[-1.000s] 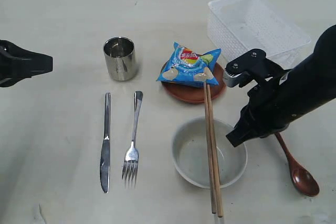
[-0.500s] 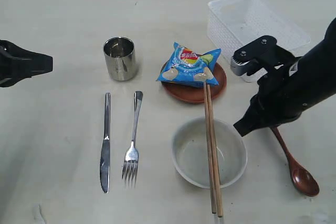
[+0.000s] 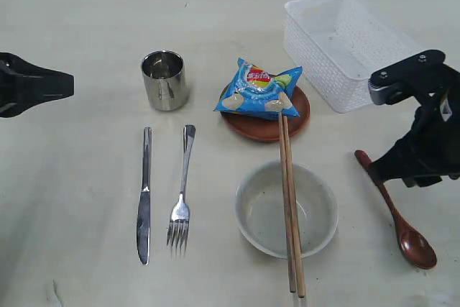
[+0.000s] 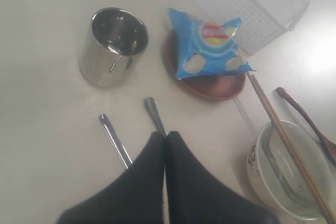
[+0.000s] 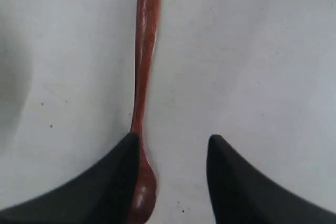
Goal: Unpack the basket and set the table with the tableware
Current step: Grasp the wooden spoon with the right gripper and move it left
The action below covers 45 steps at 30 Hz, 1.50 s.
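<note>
The wooden spoon (image 3: pixel 394 210) lies flat on the surface (image 3: pixel 79 199) near the bowl (image 3: pixel 248 210); it seems light, stiff, smooth, so take its thin handle. The right hand (image 5: pixel 173 148) is spread over it, empty.

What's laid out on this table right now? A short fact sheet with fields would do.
basket: looks empty
plate: under the blue snack bag
bowl: chopsticks lie across it
knife, fork: side by side, cup beyond them
spoon: on the table, beside the bowl
left gripper: shut, empty
right gripper: open, over the spoon
</note>
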### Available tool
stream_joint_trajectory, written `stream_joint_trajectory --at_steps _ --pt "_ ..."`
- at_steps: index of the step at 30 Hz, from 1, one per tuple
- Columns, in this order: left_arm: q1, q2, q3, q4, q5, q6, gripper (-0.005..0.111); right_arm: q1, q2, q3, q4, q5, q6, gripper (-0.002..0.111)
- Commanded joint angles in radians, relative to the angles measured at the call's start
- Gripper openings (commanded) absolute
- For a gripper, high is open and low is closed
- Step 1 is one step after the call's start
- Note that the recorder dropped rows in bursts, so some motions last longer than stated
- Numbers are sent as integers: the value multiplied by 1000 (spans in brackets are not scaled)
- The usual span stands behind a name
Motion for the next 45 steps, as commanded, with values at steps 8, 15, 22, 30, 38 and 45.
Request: stream_joint_trajectory --at_steps 8,15,22,30,38,45 --pt "3 -6 2 -5 8 0 0 -1 185 0 8 -145 38 33" --pt "3 -6 2 -4 8 5 0 -1 257 41 43 -234 41 33" --pt "3 -6 2 -4 8 5 0 -1 296 50 57 -272 60 33" --pt "3 -6 2 -4 8 5 0 -1 318 51 57 -278 104 -1" --pt "3 -6 2 -4 8 5 0 -1 316 47 133 -278 217 0" --pt "3 -6 2 -4 8 5 0 -1 316 22 203 -301 205 0"
